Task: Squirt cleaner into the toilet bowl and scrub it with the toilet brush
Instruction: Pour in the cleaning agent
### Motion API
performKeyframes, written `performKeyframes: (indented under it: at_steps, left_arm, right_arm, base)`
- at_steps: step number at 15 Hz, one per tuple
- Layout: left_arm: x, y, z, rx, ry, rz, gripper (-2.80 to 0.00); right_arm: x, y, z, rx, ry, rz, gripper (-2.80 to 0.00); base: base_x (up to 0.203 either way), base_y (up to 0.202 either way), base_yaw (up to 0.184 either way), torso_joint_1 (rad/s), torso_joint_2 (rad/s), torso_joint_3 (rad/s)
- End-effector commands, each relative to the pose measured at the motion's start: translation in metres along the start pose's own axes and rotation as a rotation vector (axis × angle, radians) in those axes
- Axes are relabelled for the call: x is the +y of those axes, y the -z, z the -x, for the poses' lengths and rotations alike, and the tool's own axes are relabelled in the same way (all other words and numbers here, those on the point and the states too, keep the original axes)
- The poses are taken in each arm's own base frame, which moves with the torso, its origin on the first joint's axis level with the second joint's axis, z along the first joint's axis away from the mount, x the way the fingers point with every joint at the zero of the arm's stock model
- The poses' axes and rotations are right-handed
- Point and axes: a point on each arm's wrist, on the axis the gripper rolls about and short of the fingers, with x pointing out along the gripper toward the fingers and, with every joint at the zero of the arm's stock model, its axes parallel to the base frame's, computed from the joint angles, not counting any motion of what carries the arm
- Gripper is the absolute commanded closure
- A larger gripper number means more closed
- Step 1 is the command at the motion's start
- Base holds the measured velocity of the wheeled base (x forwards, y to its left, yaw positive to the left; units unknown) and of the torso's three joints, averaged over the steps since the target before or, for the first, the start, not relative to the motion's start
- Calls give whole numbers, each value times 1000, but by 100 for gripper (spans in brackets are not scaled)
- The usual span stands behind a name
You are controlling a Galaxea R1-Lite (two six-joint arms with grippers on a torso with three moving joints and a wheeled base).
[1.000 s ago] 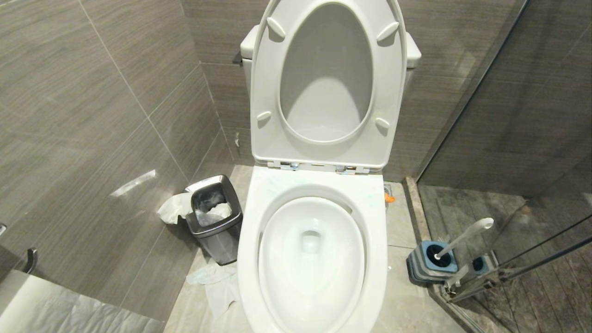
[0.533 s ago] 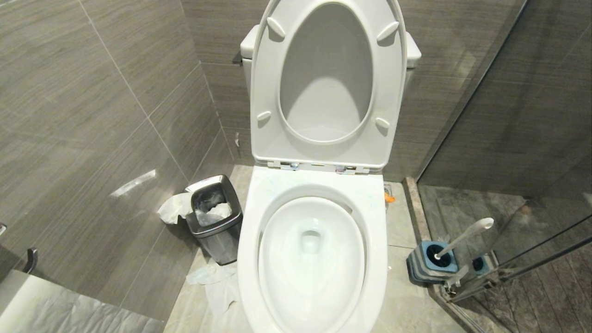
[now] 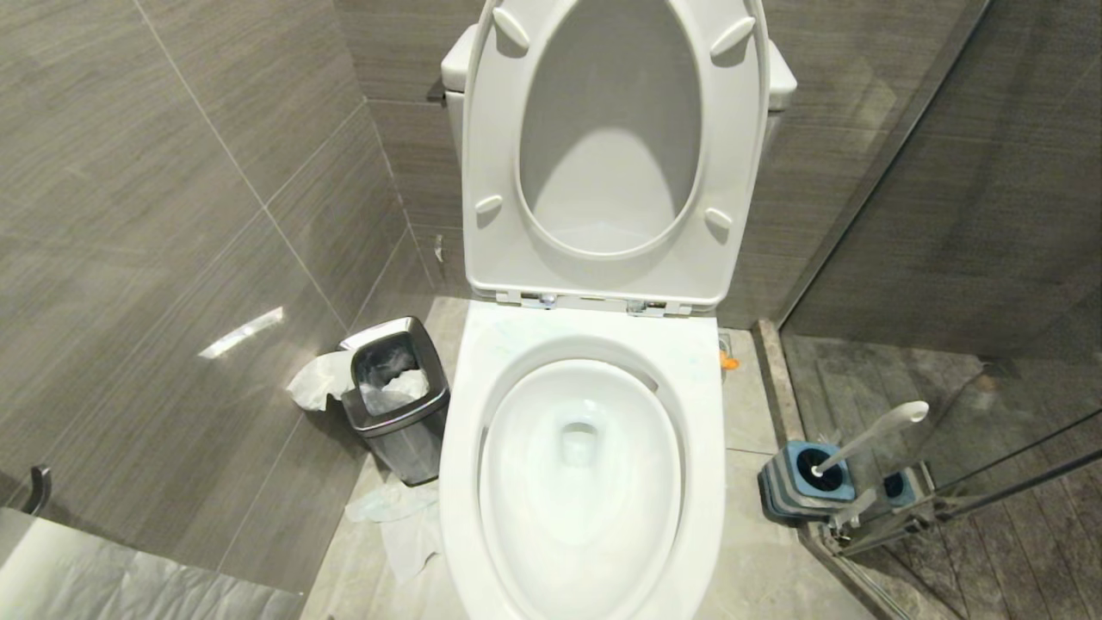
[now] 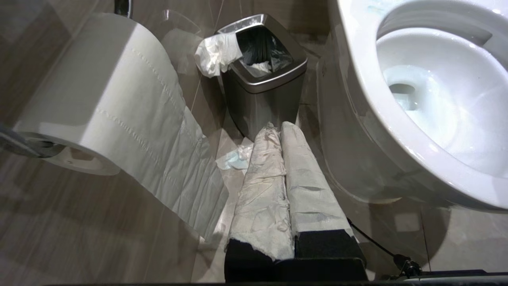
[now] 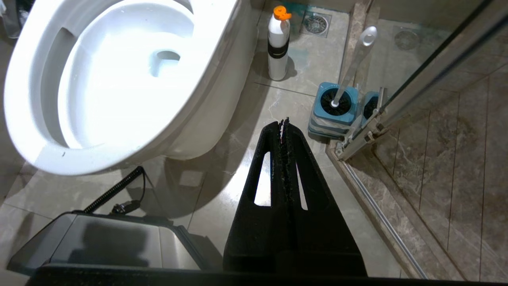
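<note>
a: where does the toilet bowl sit for you?

b: straight ahead and low in your head view, seat and lid both up against the tank, the white basin open with water at the drain. nothing is in it yet that i can make out as cleaner.

a: and the things you need?

b: both lie on your right side. the cleaner bottle, white with an orange cap and a dark band, stands upright on the floor tiles just beside the bowl's right flank, near a floor drain. the toilet brush stands in a blue holder in the corner by the glass shower door; its long white handle leans up and away from the bowl toward the glass.

a: which arm is nearer?

b: your right gripper. its black fingers are pressed together with nothing between them, and it points at the floor between the bowl and the holder; the bottle lies beyond the tips, a little toward the bowl, and the brush beyond, toward the glass. i judge the bottle comes first, so the fingers must part before they reach it.

a: the left?

b: your left gripper, its fingers wrapped in white, is closed and empty, low beside the bowl, facing a steel bin. a toilet paper roll hangs close by.

a: any writing?

b: none i can read.
</note>
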Motion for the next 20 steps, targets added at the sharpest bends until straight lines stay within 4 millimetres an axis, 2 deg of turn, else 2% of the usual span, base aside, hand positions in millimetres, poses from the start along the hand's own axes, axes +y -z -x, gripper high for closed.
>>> performKeyframes:
  at_steps: [1,5,20]
  left_arm:
    - [0,0,0,3,-2,4,0]
    - [0,0,0,3,-2,7,0]
    - [0,1,0,5,-2,7,0]
  right_arm:
    - [0,-3,-6,27,0,-3,0]
    - [-1,-10,-15,25,1,-3,0]
    - [-1,-9,-14,25,3,-1,0]
  base:
    - [0,0,0,2,2,-173]
    - [0,0,0,4,2,-190]
    - [0,0,0,5,2,-197]
